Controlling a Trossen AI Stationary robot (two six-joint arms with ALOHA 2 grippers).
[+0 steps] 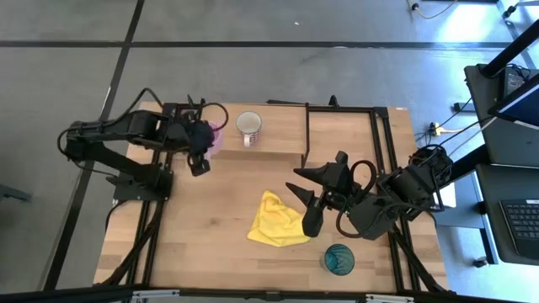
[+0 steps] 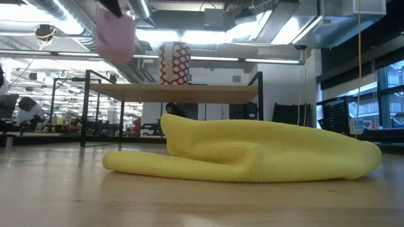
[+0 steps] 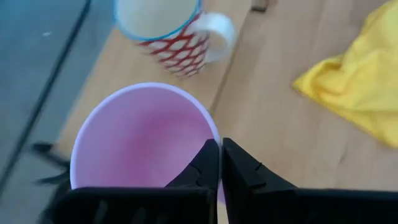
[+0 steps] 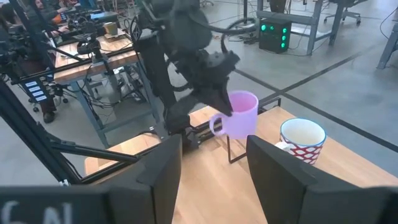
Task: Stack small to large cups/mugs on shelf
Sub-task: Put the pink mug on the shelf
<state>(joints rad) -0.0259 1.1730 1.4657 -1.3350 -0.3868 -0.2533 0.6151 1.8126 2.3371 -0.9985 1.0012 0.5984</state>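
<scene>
**Pink mug in the air over the shelf**

An open workshop with benches and ceiling ducts sits behind the pale wooden surface (image 1: 210, 219), and the action is at its far side. Nearest the front edge, the teal tumbler (image 1: 338, 259) stands alone, untouched. Just behind it lies the crumpled yellow cloth (image 1: 276, 220), and beside that the right claw (image 1: 310, 200) hangs with its fingers spread, holding nothing — that arm is waiting.

Further back, the shelf (image 2: 189, 92) carries the white patterned mug (image 1: 248, 126), upright with its handle pointing toward the front. And there's the play: the left claw (image 3: 220, 163) is clenched tight on the rim of the pink mug (image 4: 239, 114), one finger inside, one outside, holding it clear above the shelf's left end, just beside the patterned mug.

This looks like the placing step for the smallest mug. Next it needs to stay level, then lower onto the shelf beside the patterned mug before the grip lets go. The tumbler's turn hasn't come.
</scene>
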